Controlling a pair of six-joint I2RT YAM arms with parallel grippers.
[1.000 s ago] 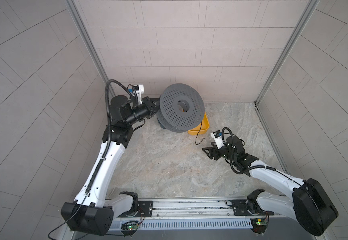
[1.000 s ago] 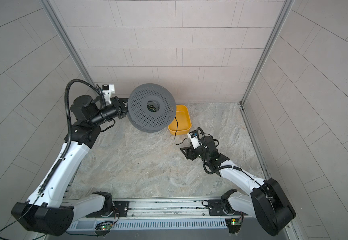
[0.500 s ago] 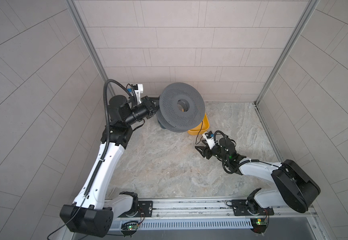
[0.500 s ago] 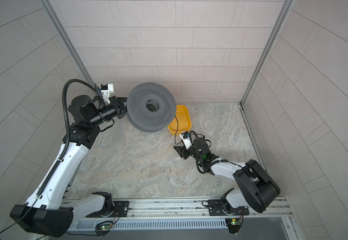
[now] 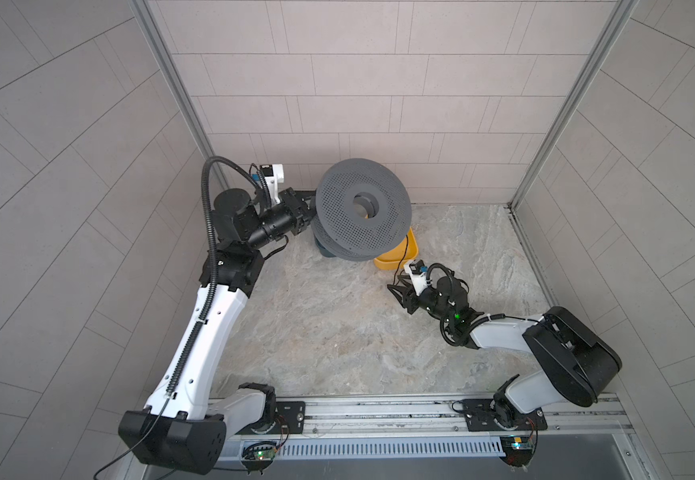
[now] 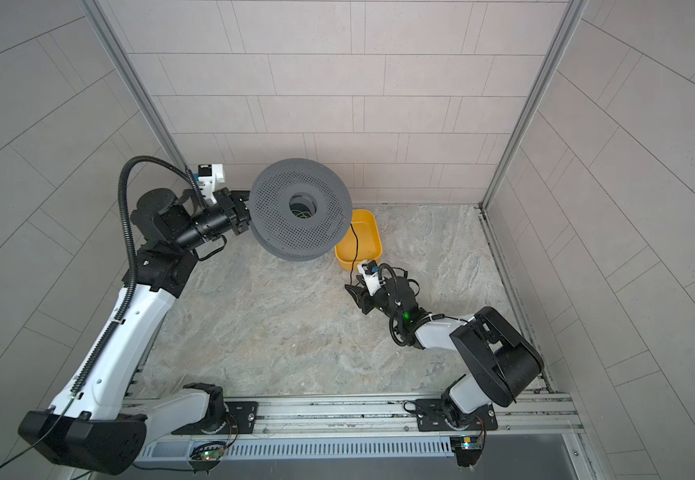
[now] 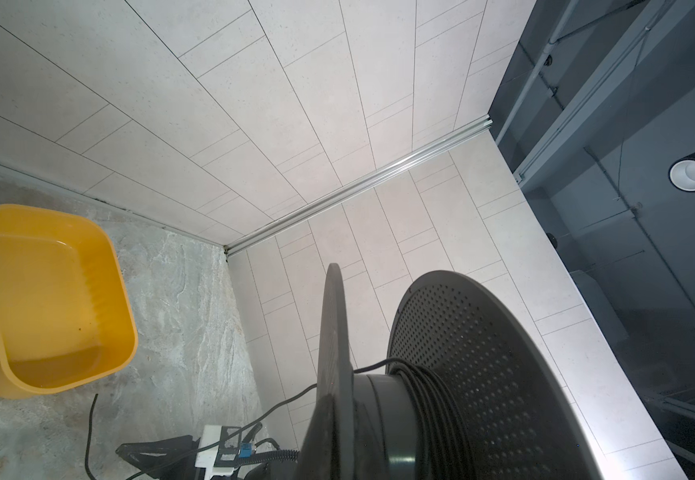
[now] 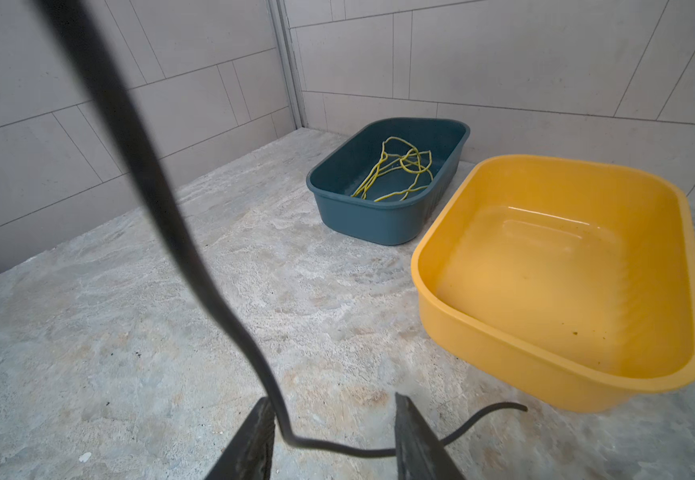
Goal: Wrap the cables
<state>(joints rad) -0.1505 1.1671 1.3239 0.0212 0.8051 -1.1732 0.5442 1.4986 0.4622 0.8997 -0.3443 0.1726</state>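
Pale tiled walls close in a marbled grey surface (image 8: 130,332). Several turns of the black cable (image 7: 420,384) already sit on the hub of a grey perforated spool (image 6: 279,224). Its free run drops past the yellow tub (image 6: 373,232) to the right gripper (image 6: 354,293) and crosses between fingers (image 8: 254,440) that stand apart, pinching nothing. The tail end lies on the surface. At the spool's flange the left gripper (image 6: 246,212) is clenched, holding it aloft. Winding looks partway done, with slack to take up. Next, I judge, the right fingers must pinch the cable and lead it around the hub while the left steadies the spool. Farther off, a teal tub (image 8: 379,224) holds a yellow-green cord (image 8: 395,166).
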